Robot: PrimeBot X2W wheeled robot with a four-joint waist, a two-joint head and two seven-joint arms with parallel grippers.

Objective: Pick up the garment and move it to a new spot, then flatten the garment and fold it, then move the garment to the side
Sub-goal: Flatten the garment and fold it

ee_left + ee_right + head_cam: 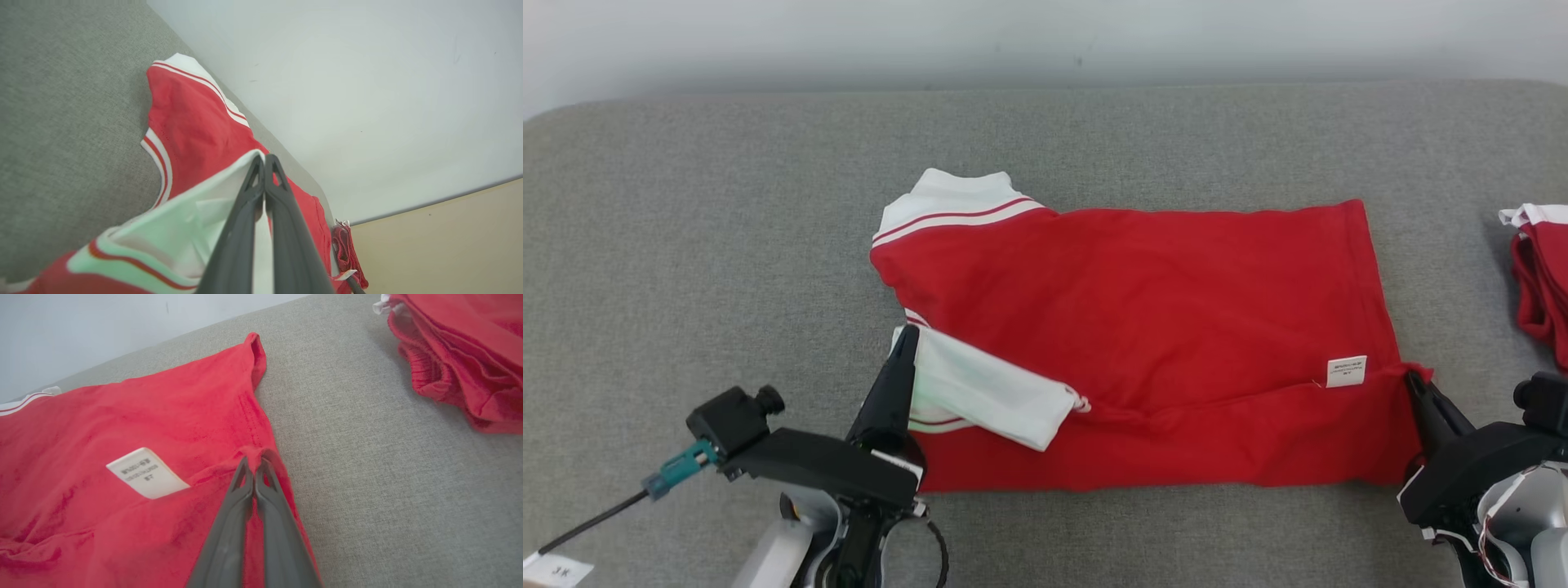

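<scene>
Garment (1160, 310) stretched along the desk's (686, 245) near edge; left end effector (907, 333) pinched shut on its white sleeve (988, 392), right end effector (1409, 377) on its hem corner (1417, 371).

Bright even light, soft shadows, wrist views warped (wide-angle)

cable tag (556, 570): "3K" | white label (147, 473) on garment (184, 396): print illegible

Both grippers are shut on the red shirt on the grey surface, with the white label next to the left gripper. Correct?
No: the label on the shirt sits next to the right gripper, as the head view shows. The rest holds.
</scene>
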